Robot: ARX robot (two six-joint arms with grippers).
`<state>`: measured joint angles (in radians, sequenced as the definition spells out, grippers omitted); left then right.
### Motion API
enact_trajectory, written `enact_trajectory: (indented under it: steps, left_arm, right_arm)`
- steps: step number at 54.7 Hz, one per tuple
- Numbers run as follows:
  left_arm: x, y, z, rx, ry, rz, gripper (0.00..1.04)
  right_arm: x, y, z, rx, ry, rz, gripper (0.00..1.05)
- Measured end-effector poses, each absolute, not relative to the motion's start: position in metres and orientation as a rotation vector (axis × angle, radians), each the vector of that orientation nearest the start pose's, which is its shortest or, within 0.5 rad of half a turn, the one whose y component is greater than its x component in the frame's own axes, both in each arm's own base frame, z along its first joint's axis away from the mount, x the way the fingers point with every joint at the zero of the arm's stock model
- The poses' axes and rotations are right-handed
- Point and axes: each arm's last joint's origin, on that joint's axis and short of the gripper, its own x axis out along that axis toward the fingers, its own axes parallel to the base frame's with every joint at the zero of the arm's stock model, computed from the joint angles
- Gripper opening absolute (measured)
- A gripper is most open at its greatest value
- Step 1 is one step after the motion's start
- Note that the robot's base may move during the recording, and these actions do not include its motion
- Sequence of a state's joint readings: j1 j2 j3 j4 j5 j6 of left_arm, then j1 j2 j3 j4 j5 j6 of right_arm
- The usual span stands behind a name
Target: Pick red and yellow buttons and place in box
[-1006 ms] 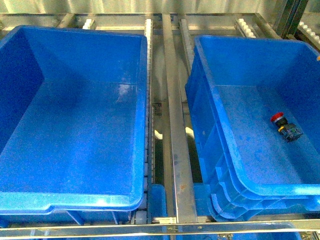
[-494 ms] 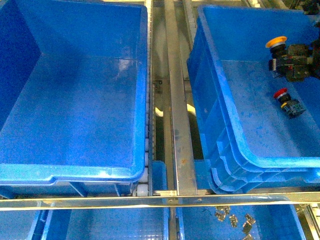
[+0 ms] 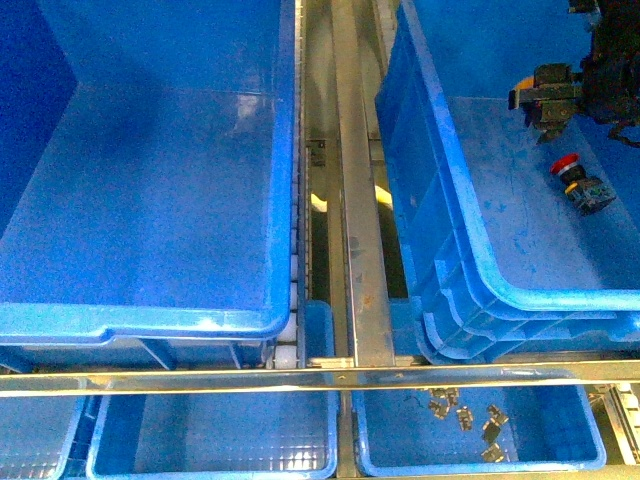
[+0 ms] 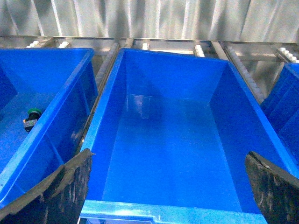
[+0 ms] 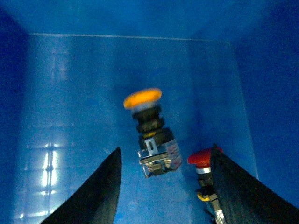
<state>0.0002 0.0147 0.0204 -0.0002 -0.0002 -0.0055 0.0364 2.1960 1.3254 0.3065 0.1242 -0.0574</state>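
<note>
The box (image 3: pixel 470 262), a deep blue bin with stacked rims, stands at the right of the front view. A red button (image 3: pixel 574 172) lies on its floor. My right gripper (image 3: pixel 603 75) hangs over the box at the far right, open. A yellow button (image 3: pixel 543 96) is just beside its fingers. In the right wrist view the yellow button (image 5: pixel 150 133) is blurred and loose between the spread fingers of the right gripper (image 5: pixel 166 149), touching neither. The red button (image 5: pixel 202 161) lies next to one finger. My left gripper (image 4: pixel 168 153) is open and empty over another blue bin.
A single-rim blue bin with a notch in its rim (image 3: pixel 150 322) fills the left. A metal rail (image 3: pixel 355 200) runs between the bins. Lower trays hold small metal parts (image 3: pixel 465 415). In the left wrist view a green-capped button (image 4: pixel 32 115) lies in a neighbouring bin.
The right gripper came in over the box with the yellow button. The button now sits free between open fingers. The front view has tilted downward, showing the lower trays.
</note>
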Motion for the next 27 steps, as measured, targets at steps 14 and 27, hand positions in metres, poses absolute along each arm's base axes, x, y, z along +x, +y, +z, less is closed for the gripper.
enact_trajectory:
  steps: [14, 27]
  left_arm:
    - [0.097, 0.000, 0.169, -0.006, -0.006, 0.000, 0.97]
    - [0.097, 0.000, 0.169, -0.006, -0.006, 0.000, 0.97]
  right_arm:
    - [0.436, 0.009, 0.126, -0.104, 0.508, -0.087, 0.98]
    - [0.349, 0.011, 0.162, -0.025, 0.428, -0.078, 0.98]
